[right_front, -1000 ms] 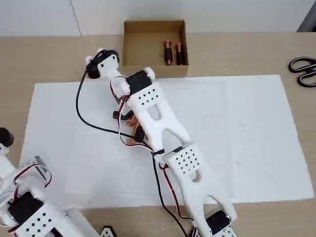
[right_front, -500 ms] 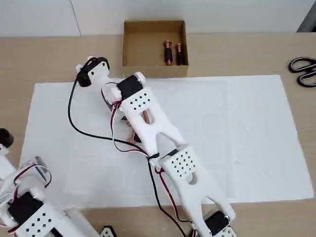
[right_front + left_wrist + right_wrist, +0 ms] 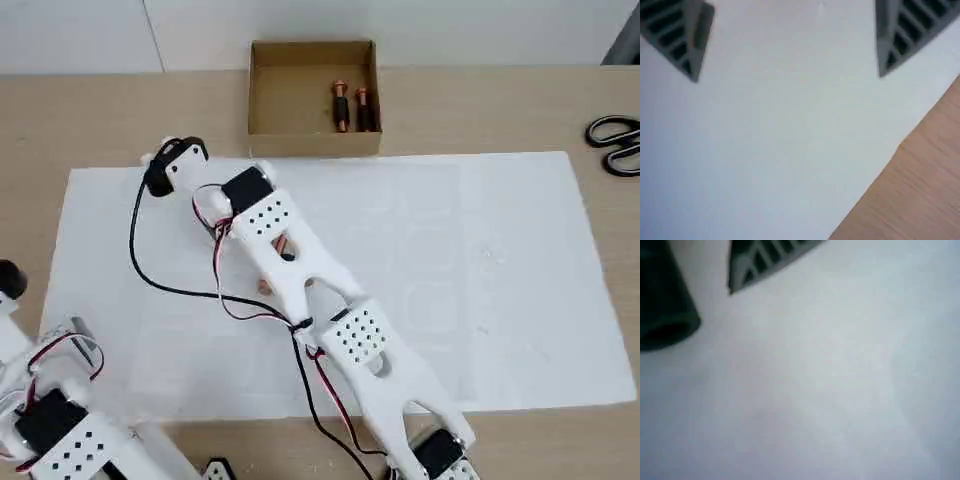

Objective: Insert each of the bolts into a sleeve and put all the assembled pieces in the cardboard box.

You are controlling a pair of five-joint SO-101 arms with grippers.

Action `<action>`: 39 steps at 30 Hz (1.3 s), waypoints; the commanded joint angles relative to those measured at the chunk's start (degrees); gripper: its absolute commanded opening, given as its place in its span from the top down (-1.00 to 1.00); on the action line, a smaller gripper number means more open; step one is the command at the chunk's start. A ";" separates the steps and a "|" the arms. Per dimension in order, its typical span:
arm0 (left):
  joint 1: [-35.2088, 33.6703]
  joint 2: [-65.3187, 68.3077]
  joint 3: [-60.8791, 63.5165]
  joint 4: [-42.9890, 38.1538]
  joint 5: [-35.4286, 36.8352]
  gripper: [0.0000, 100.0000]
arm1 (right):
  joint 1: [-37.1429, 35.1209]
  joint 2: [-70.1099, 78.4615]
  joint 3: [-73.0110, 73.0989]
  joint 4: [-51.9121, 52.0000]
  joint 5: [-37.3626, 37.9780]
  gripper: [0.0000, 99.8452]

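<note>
Two assembled pieces [image 3: 351, 107] lying in cardboard box [image 3: 310, 146], right half. Left to pair: black sleeve [image 3: 662, 305], copper bolt [image 3: 265, 288] on white sheet [image 3: 480, 260], left half. Left gripper [image 3: 787, 74] spread wide, empty, over sheet's near edge. Right gripper [image 3: 172, 165] near far-left corner; grip cannot be told.

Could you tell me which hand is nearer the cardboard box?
Right. The right hand hangs just short of the box; the left hand is far back at the paper edge.

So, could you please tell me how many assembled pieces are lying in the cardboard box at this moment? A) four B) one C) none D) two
D: the high view shows two assembled pieces lying side by side inside the cardboard box.
</note>
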 commanded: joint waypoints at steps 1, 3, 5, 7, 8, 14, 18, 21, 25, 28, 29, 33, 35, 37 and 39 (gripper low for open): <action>-0.18 -0.79 -1.36 0.26 -0.35 0.56 | -0.48 1.54 0.18 0.48 0.35 0.67; -0.18 -0.79 -1.36 0.26 -0.35 0.56 | -0.40 2.42 0.18 0.48 0.35 0.67; -0.18 -0.79 -1.36 0.26 -0.35 0.56 | -0.31 3.03 0.26 0.48 0.44 0.67; -0.18 -0.79 -1.36 0.26 -0.35 0.56 | -0.22 3.56 0.26 0.40 0.44 0.67; -0.18 -0.79 -1.36 0.26 -0.35 0.56 | -0.22 3.82 0.26 0.22 0.53 0.67; -0.18 -0.79 -1.36 0.26 -0.35 0.56 | -0.48 5.67 0.35 0.13 1.93 0.67; -0.18 -0.79 -1.36 0.26 -0.35 0.56 | -0.48 5.93 0.44 0.22 1.93 0.67; -0.18 -0.79 -1.36 0.26 -0.35 0.56 | -0.57 5.76 0.44 0.22 1.93 0.67; -0.18 -0.79 -1.36 0.26 -0.35 0.56 | -0.57 5.93 0.44 0.22 1.93 0.67; -0.18 -0.79 -1.36 0.26 -0.35 0.56 | -1.10 5.93 0.44 0.22 1.93 0.67; -0.18 -0.79 -1.36 0.26 -0.35 0.56 | -1.27 5.93 0.44 0.22 1.93 0.67; -0.18 -0.79 -1.10 0.26 -0.35 0.56 | -1.36 6.02 0.44 0.13 1.93 0.67; -0.18 -0.79 -0.75 0.26 -0.35 0.56 | -1.36 6.02 0.44 0.13 1.93 0.67; -0.18 -0.79 -0.66 0.26 -0.35 0.56 | -1.36 6.02 0.44 0.13 1.93 0.72; -0.18 -0.79 -0.66 0.26 -0.35 0.56 | -1.36 6.02 0.44 0.13 1.93 0.81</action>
